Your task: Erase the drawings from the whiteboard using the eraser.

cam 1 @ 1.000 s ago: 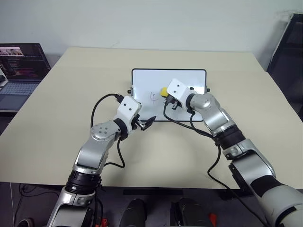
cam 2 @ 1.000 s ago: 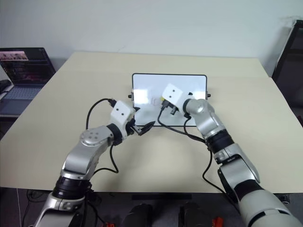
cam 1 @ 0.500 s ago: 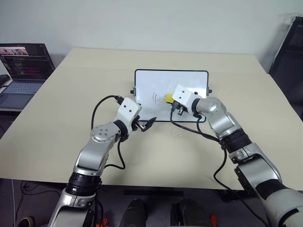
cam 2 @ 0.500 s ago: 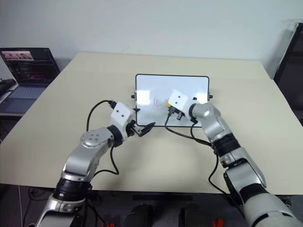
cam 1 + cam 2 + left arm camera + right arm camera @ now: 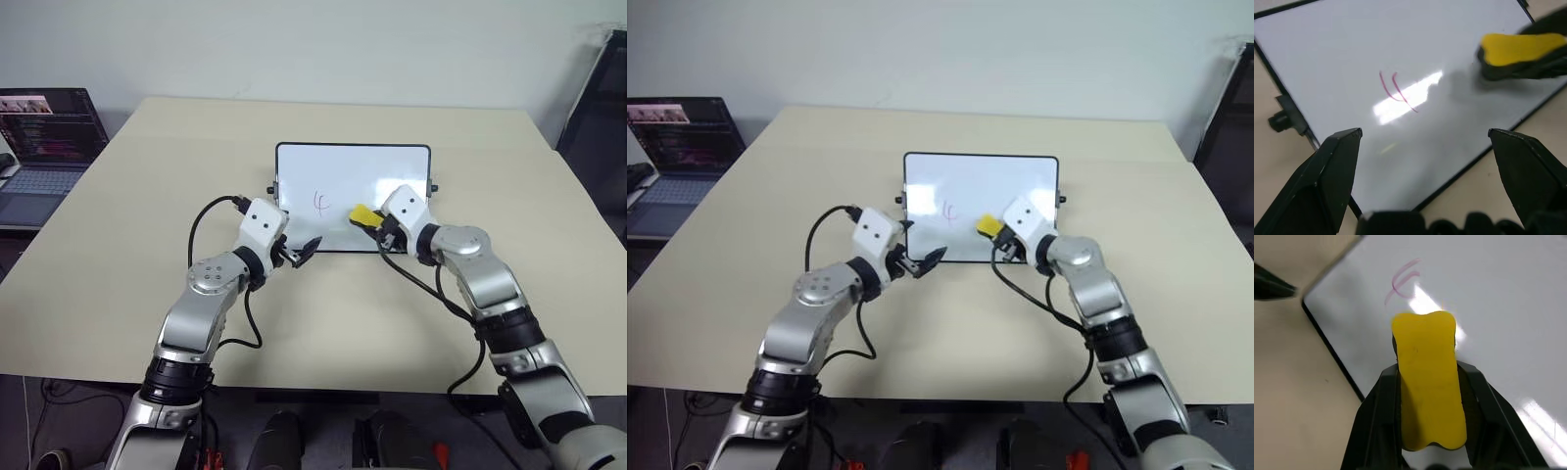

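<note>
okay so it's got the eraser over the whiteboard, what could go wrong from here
1. A pen mark remains on the whiteboard, off to the side of the eraser; a stroke along the wrong line could miss it.
2. The right gripper clamps the eraser by its rear part only, so pressing might tilt or slip it.
3. The left gripper stands open at the board's near edge, not gripping it, so wiping may push the board across the table.

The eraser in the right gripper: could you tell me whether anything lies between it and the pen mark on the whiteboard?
Nothing visible does. The eraser, clamped in the right gripper, sits over bare whiteboard beside the drawing. The left gripper hangs open off the board's near edge.
</note>
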### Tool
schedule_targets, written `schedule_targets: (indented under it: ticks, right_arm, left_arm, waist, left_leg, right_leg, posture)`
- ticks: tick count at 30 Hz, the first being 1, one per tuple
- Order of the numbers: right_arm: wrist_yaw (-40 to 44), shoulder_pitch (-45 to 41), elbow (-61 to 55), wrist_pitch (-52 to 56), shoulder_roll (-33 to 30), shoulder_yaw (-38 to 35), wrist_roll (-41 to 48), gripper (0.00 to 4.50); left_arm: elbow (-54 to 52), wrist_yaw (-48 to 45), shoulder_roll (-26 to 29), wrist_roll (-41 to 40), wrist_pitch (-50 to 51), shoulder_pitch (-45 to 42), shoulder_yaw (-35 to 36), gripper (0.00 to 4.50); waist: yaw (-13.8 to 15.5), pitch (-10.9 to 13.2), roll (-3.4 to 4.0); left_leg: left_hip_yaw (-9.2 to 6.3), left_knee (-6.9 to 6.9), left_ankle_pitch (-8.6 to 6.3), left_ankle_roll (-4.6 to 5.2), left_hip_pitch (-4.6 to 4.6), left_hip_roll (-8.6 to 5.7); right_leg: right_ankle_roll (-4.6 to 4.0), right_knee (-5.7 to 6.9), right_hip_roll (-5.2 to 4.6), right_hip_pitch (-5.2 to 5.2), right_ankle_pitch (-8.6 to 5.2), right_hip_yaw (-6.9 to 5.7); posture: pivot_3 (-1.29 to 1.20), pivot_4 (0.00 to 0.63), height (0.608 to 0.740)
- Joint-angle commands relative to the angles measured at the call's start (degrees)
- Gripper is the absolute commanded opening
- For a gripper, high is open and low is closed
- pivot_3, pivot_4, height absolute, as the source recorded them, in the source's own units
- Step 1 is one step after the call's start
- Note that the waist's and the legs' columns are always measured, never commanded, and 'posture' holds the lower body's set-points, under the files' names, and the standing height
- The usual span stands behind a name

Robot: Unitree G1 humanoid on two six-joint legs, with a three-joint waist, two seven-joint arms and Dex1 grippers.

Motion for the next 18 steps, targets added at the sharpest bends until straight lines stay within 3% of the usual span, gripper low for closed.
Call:
schedule_targets:
  ticks: [1,9,18]
  right_arm:
    - [-1.2,6.1,-10.3,-0.3,0.1,-3.2,4.1,1.16]
    - [-8.2,16.1,-18.3,0.2,2.0,-7.3,6.7,1.16]
    - [-9.5,20.4,-18.2,-2.0,-0.6,-9.1,7.2,1.16]
  left_arm:
    - [-3.6,3.2,-1.0,-1.8,0.5,-0.1,3.8,4.5]
    - [-7.2,4.1,-0.9,-1.6,-1.2,5.3,3.5,4.5]
    - [-8.2,4.7,0.3,-0.8,-0.8,10.2,2.9,4.5]
  waist:
    - [0.0,0.0,0.01]
    - [-0.1,0.0,0.01]
    - [-0.1,0.0,0.01]
  left_leg:
    - [-0.05,0.02,0.0,-0.01,-0.08,0.0]
    - [-0.04,0.03,0.0,-0.02,0.01,-0.05]
    - [0.02,0.04,0.0,-0.01,0.02,-0.08]
  right_leg:
    - [0.0,-0.03,0.0,-0.04,0.0,-0.03]
    - [0.01,0.02,0.01,0.03,0.0,-0.01]
    - [0.02,0.0,0.01,0.02,0.0,-0.01]
  posture:
    - [0.0,0.15,0.74]
    - [0.0,0.15,0.74]
    - [0.0,0.15,0.74]
